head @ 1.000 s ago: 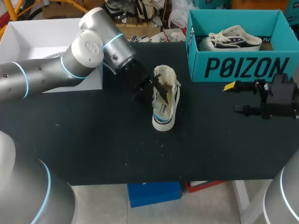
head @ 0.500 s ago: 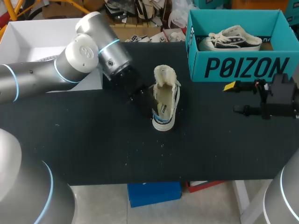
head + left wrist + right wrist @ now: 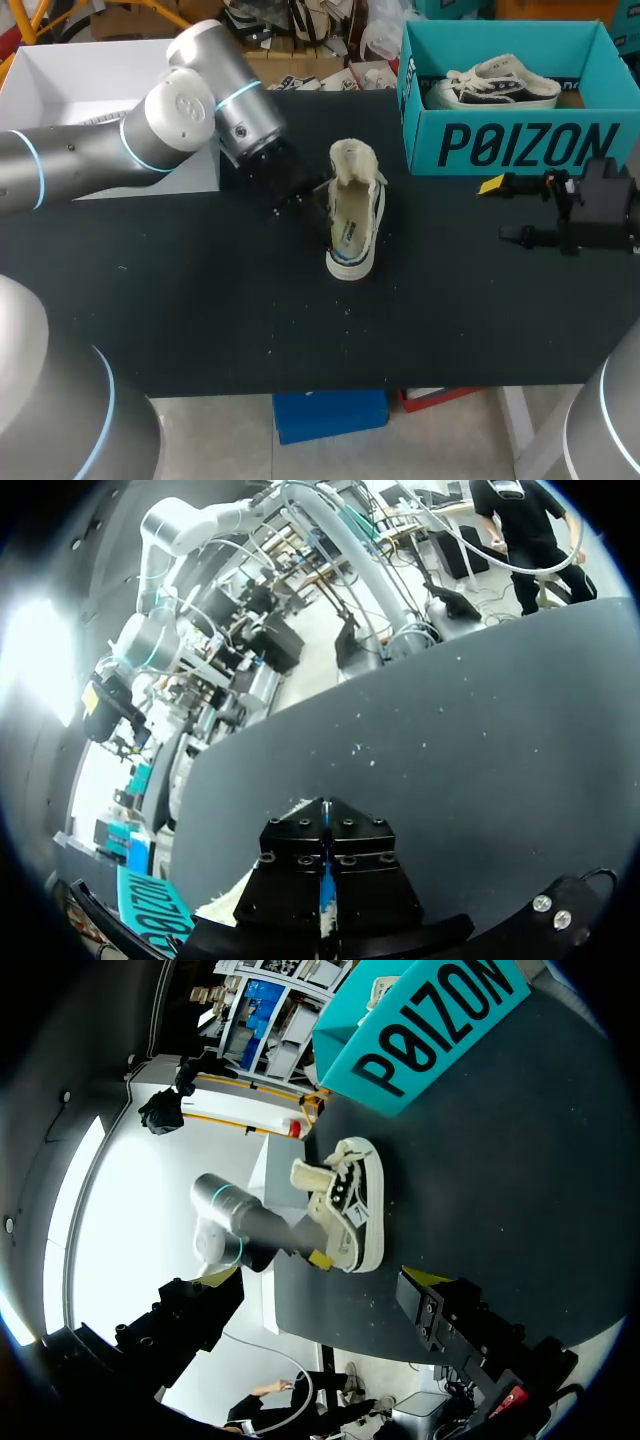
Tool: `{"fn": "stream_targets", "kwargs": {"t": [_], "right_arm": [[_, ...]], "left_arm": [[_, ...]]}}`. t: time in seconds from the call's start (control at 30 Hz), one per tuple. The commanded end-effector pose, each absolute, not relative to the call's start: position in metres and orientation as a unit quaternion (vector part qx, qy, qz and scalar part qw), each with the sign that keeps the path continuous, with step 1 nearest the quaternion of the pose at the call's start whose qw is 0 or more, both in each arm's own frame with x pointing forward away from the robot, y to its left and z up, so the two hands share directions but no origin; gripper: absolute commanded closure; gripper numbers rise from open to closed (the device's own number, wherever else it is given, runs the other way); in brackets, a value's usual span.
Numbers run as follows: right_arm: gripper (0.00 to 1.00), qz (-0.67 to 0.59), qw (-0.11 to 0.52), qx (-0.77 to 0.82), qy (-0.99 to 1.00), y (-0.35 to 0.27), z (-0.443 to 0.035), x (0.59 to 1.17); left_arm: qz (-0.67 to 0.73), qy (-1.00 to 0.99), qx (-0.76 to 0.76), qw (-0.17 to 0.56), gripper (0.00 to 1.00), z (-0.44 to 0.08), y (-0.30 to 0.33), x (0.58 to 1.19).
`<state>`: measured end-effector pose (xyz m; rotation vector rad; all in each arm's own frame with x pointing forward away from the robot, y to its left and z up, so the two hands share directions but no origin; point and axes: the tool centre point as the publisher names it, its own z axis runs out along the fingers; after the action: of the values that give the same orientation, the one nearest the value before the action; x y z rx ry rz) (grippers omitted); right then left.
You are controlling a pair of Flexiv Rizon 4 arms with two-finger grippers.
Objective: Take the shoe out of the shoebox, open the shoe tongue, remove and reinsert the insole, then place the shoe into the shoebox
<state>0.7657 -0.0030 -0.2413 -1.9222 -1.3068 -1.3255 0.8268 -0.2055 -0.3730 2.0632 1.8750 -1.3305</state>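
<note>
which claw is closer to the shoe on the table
Left. The left claw is close beside the shoe, at its side; the right claw is well off, in front of the teal shoebox.

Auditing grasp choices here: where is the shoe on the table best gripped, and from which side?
Probably the side wall of the shoe at its collar, pinched from above on the side nearest the left gripper. It stands upright on its sole with the mouth open upward, so that rim is exposed.
</note>
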Motion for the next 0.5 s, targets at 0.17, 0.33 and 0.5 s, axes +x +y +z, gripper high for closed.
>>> {"fn": "stream_targets", "kwargs": {"t": [0.17, 0.33, 0.5], "right_arm": [[0.0, -0.481, 0.231, -0.7, -0.475, -0.003, -0.241, 0.766], [0.0, -0.481, 0.231, -0.7, -0.475, -0.003, -0.241, 0.766], [0.0, -0.481, 0.231, -0.7, -0.475, -0.003, -0.241, 0.766]], "left_arm": [[-0.43, 0.609, 0.666, 0.039, 1.0, -0.376, -0.211, 0.835], [-0.443, 0.611, 0.653, 0.059, 1.0, -0.378, -0.215, 0.84], [-0.452, 0.613, 0.643, 0.08, 1.0, -0.378, -0.221, 0.843]]}}
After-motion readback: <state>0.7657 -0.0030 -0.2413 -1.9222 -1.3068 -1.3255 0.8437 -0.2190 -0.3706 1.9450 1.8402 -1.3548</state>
